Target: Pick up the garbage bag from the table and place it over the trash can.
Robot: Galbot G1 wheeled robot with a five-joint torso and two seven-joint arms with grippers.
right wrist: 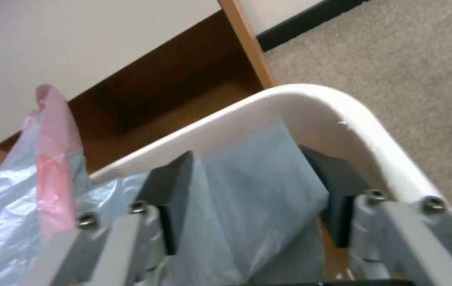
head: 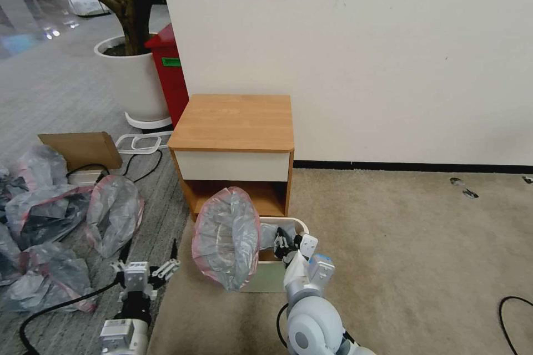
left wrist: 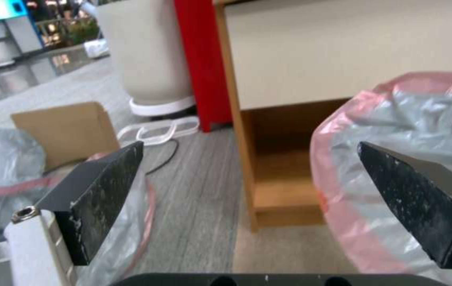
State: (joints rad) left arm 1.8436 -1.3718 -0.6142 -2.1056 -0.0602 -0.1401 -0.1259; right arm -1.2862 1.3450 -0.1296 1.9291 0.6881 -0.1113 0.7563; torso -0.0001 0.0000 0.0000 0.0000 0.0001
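Observation:
The garbage bag [head: 226, 238] lies half in the trash can [head: 272, 284], its pink-rimmed mouth standing up over the can's left side. The cream can stands on the carpet right in front of the table [head: 233, 122], whose top is bare. My right gripper [head: 286, 244] reaches into the can. In the right wrist view it [right wrist: 247, 159] is open just inside the rim [right wrist: 311, 99], with a fold of the bag [right wrist: 257, 190] between its spread fingers. My left gripper [head: 145, 277] hangs open above the floor left of the can; in its wrist view it [left wrist: 250, 151] faces the bag [left wrist: 411, 131].
Several bulkier grey bags [head: 44, 216] and a black cable [head: 66, 302] lie on the floor at left. A cardboard piece [head: 83, 147], a white planter [head: 130, 77] and a red bin [head: 169, 72] stand behind them. Open beige carpet [head: 400, 244] stretches right of the can.

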